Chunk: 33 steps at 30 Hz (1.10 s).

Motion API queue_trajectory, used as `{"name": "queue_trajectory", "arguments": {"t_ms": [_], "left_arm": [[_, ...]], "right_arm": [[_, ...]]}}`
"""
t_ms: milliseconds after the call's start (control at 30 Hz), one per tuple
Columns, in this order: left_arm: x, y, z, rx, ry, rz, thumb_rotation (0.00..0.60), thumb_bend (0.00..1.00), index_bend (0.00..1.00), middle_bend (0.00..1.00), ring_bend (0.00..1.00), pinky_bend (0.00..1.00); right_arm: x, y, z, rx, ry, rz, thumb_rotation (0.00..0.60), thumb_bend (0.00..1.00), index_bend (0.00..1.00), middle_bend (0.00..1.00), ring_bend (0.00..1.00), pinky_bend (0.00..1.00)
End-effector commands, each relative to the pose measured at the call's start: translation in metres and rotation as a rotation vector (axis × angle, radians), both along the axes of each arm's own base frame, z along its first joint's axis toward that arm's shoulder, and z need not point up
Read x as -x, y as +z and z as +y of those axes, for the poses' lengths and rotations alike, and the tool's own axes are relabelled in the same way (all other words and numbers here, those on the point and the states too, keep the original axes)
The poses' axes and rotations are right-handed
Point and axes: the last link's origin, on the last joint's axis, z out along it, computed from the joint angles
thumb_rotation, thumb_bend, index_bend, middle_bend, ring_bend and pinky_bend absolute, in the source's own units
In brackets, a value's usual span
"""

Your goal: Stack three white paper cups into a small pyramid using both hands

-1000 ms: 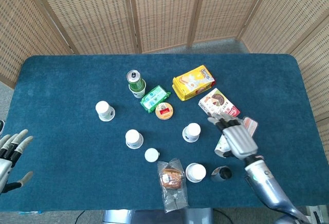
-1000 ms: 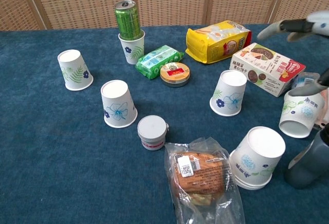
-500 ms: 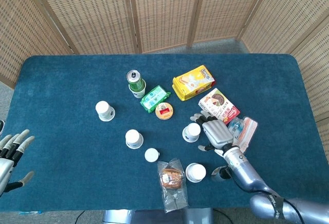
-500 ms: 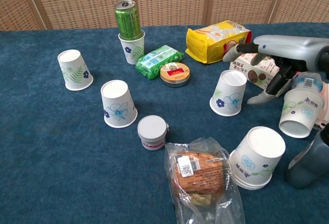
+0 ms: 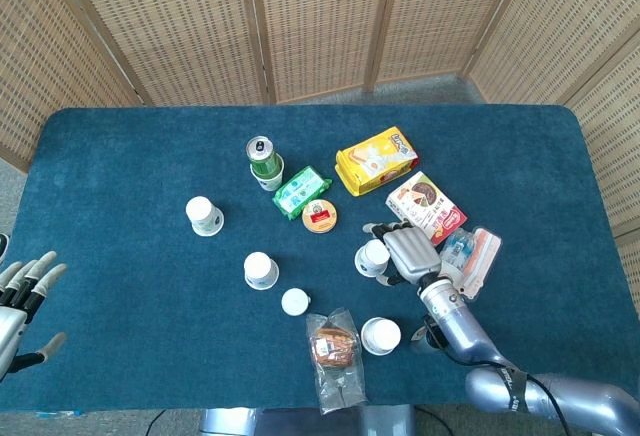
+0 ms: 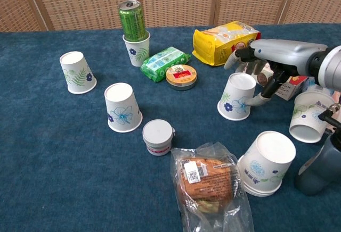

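paper cup (image 6: pixel 237 103) upside down, axis vertical | right hand (image 6: pixel 259 56) fingers spread around it, grip unclear

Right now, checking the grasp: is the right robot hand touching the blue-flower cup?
Touching: chest view shows the right robot hand with its thumb against the blue-flower cup.

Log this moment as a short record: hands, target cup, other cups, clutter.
right hand: open, fingers spread round the blue-flower cup, contact unclear
left hand: open, at the table's near left edge, holding nothing
other upside-down cups: fern cup, left flower cup, front cup
pyramid: none yet
upright cup: holds the green can
clutter: yellow bag, bagged bun, round tin
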Motion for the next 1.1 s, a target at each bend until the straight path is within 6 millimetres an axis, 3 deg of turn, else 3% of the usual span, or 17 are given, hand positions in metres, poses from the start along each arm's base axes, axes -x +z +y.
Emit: {"name": "queue_trajectory", "arguments": {"t_ms": [33,400,700,1100], "left_arm": [[0.000,0.000,0.000,0.001,0.000,0.000,0.600,0.31,0.00,0.00,0.00,0.00],[0.000,-0.001,-0.001,0.005,0.001,0.001,0.600,0.31,0.00,0.00,0.00,0.00],[0.000,-0.002,-0.002,0.012,0.005,0.000,0.600,0.31,0.00,0.00,0.00,0.00],[0.000,0.002,-0.002,0.013,0.005,-0.024,0.600,0.32,0.00,0.00,0.00,0.00]], "right_arm": [[0.002,-0.003,0.000,0.007,0.000,0.005,0.600,0.28,0.28,0.41,0.35,0.30],[-0.009,0.000,0.008,0.005,0.035,-0.010,0.600,0.33,0.35,0.46,0.40,0.30],[-0.050,-0.003,0.012,-0.014,0.096,-0.037,0.600,0.33,0.36,0.47,0.41,0.32],[-0.101,-0.030,0.027,-0.052,0.138,-0.043,0.600,0.32,0.37,0.47,0.41,0.33]]}}
